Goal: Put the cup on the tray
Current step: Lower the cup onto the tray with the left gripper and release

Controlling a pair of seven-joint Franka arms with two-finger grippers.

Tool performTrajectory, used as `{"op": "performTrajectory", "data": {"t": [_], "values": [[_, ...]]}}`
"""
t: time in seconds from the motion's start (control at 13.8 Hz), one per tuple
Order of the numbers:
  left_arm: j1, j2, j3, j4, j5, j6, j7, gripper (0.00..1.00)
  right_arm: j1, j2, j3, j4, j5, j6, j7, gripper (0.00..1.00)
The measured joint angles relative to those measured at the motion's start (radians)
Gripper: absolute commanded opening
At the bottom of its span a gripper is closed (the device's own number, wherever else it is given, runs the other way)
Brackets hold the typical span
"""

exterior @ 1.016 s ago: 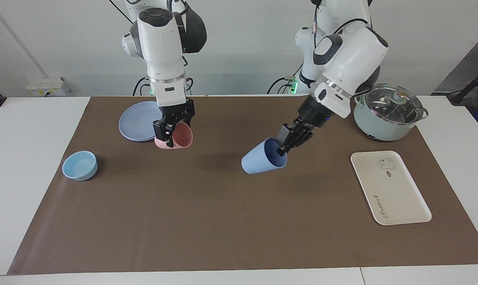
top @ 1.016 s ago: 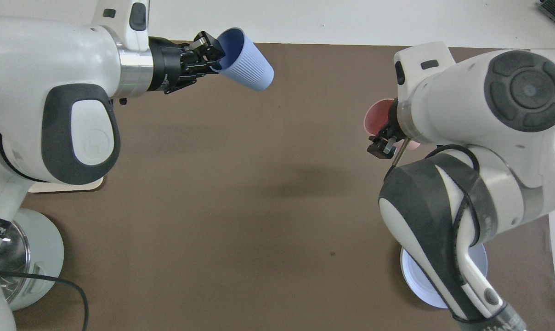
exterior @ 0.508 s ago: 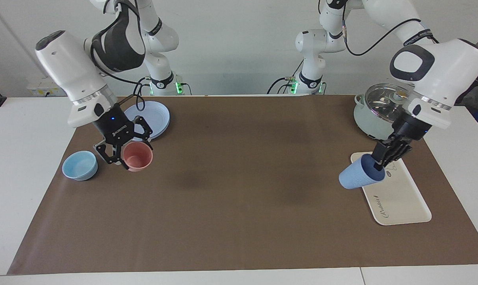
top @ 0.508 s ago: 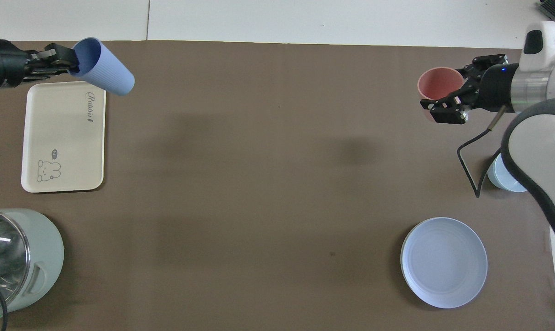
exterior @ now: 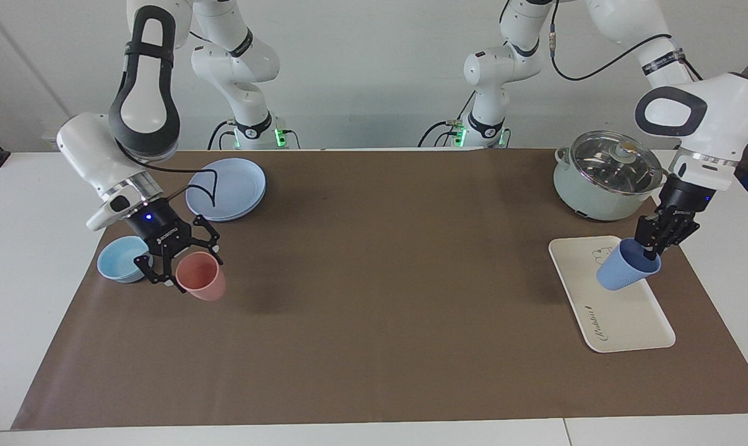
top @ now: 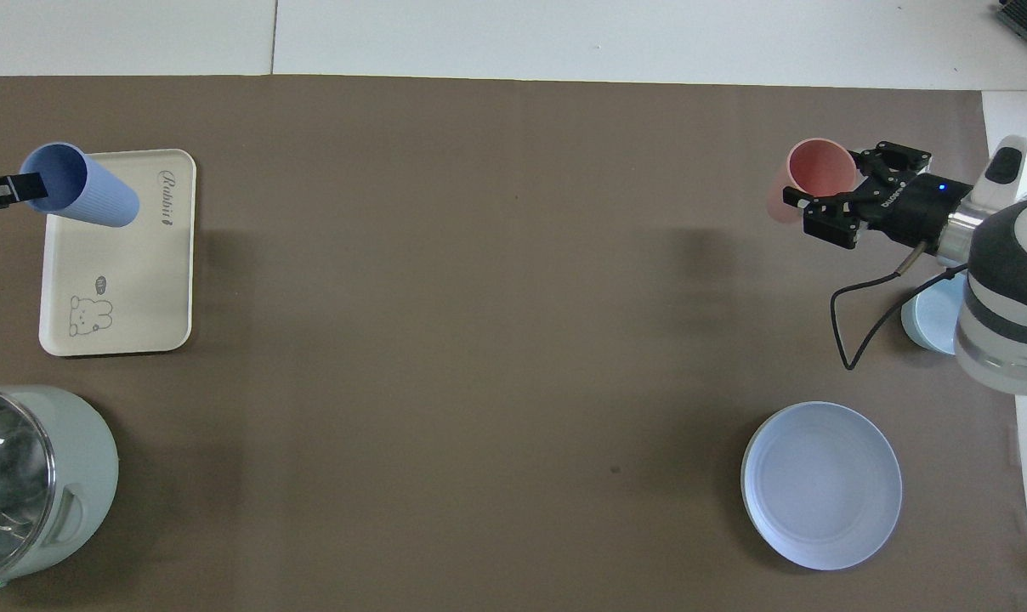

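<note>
The periwinkle-blue cup hangs tilted over the cream tray, at the end with the lettering. My left gripper is shut on its rim. The cup's base does not touch the tray. In the overhead view the cup covers a tray corner beside the lettering, and only the tips of the left gripper show. My right gripper holds a pink cup by the rim, tilted, well above the mat beside the light blue bowl.
A pale green pot with a glass lid stands beside the tray, nearer to the robots. A round blue plate lies near the right arm's base. The brown mat covers the table's middle.
The left gripper carried the blue cup from the mat's middle to over the tray. The right gripper carried the pink cup from beside the plate to beside the bowl.
</note>
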Motion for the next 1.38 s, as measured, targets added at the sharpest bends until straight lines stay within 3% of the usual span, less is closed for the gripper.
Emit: {"op": "performTrajectory", "data": {"t": [0.15, 0.44, 0.8, 0.87, 0.94, 1.02, 1.09, 1.16, 1.23, 1.38], "values": [[0.009, 0.003, 0.000, -0.059, 0.000, 0.089, 0.044, 0.00, -0.015, 0.038, 0.000, -0.024, 0.126, 0.015, -0.152, 0.00], [0.025, 0.048, 0.000, -0.093, 0.000, 0.202, 0.085, 0.00, -0.052, 0.083, 0.000, -0.043, 0.249, 0.015, -0.292, 0.00], [0.040, 0.124, 0.000, -0.093, 0.000, 0.275, 0.087, 0.00, -0.056, 0.093, 0.000, -0.077, 0.301, 0.015, -0.361, 0.00], [0.042, 0.126, 0.000, -0.092, 0.000, 0.276, 0.087, 0.12, -0.056, 0.096, 0.000, -0.085, 0.350, 0.014, -0.406, 0.00], [0.045, 0.126, 0.000, -0.090, 0.000, 0.276, 0.087, 0.57, -0.056, 0.103, 0.001, -0.090, 0.401, 0.014, -0.454, 0.00], [0.047, 0.126, 0.000, -0.086, 0.000, 0.276, 0.087, 0.91, -0.056, 0.110, 0.002, -0.093, 0.433, 0.013, -0.486, 0.00], [0.050, 0.126, 0.000, -0.083, 0.000, 0.276, 0.087, 1.00, -0.056, 0.117, 0.002, -0.094, 0.446, 0.013, -0.498, 0.00], [0.051, 0.126, 0.000, -0.078, 0.000, 0.276, 0.087, 1.00, -0.056, 0.122, 0.002, -0.094, 0.450, 0.012, -0.500, 0.25], [0.051, 0.127, 0.000, -0.070, 0.000, 0.276, 0.086, 1.00, -0.056, 0.126, 0.002, -0.094, 0.450, 0.010, -0.501, 0.99], [0.051, 0.128, 0.000, -0.050, 0.000, 0.267, 0.086, 1.00, -0.056, 0.129, 0.002, -0.094, 0.451, 0.008, -0.504, 1.00]]}}
